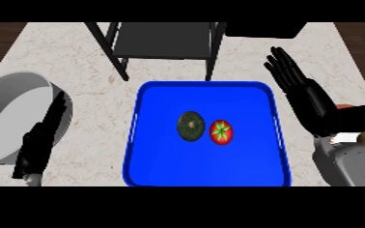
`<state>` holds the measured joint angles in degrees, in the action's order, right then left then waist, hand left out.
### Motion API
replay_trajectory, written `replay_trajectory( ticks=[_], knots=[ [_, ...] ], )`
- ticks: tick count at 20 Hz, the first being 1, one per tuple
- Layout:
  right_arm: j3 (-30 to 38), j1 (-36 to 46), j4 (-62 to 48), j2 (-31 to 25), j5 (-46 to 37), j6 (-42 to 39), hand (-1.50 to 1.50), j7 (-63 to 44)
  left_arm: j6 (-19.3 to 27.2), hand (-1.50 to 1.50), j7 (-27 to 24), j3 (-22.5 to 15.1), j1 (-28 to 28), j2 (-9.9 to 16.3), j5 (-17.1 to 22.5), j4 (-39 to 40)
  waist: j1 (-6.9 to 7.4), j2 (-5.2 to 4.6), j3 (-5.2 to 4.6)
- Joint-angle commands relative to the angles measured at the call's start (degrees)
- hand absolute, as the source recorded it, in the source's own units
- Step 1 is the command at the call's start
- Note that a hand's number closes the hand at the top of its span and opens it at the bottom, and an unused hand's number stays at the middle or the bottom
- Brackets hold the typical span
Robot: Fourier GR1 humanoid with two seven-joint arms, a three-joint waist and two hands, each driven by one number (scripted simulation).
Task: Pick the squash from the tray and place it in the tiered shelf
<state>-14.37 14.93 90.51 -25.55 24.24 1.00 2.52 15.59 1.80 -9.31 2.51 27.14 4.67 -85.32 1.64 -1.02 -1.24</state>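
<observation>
A dark green squash lies near the middle of the blue tray. Just to the right of it is a red tomato with a green star-shaped top. The black tiered shelf stands just behind the tray at the top of the view. My right hand is to the right of the tray, fingers straight and pointing up, holding nothing. At the lower left my left hand rests open beside the tray, its fingers also straight.
A grey round bowl sits at the left edge, partly behind my left hand. A dark object stands at the back right beside the shelf. The pale speckled counter surrounds the tray.
</observation>
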Motion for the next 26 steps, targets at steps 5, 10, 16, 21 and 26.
replay_trajectory(
  ticks=[5, 10, 16, 21, 26],
  knots=[
    [3.8, -1.2, 6.1, -5.3, -15.7, 15.4, 1.50, 0.0, -2.6, 0.00, 7.4, 2.5, 0.7, -5.0, 9.3, 3.2, -4.78, 1.57, 0.97],
    [1.4, -9.3, 0.3, -4.0, -24.9, 28.0, 1.50, -12.5, -4.0, 0.00, 10.3, 1.4, 1.6, -7.4, 12.5, 2.5, -4.72, 1.11, 0.98],
    [-4.0, -18.1, 14.6, -5.4, -29.5, 24.6, -1.50, -12.6, -6.9, 0.00, 12.4, 2.3, -2.6, -8.0, 13.0, 6.8, -2.67, 1.16, 1.18],
    [-8.8, -18.0, 22.8, -8.7, -31.5, 17.9, -1.50, -21.7, -6.8, 0.00, 12.2, 3.3, -3.2, -8.7, 12.9, 6.2, -2.04, 1.13, 1.19],
    [-14.4, -11.7, 35.1, -10.4, -36.6, 13.7, -1.50, -43.2, -8.5, 0.00, 11.7, 3.9, -5.2, -8.4, 12.6, 9.3, -1.98, 1.10, 1.05]
  ],
)
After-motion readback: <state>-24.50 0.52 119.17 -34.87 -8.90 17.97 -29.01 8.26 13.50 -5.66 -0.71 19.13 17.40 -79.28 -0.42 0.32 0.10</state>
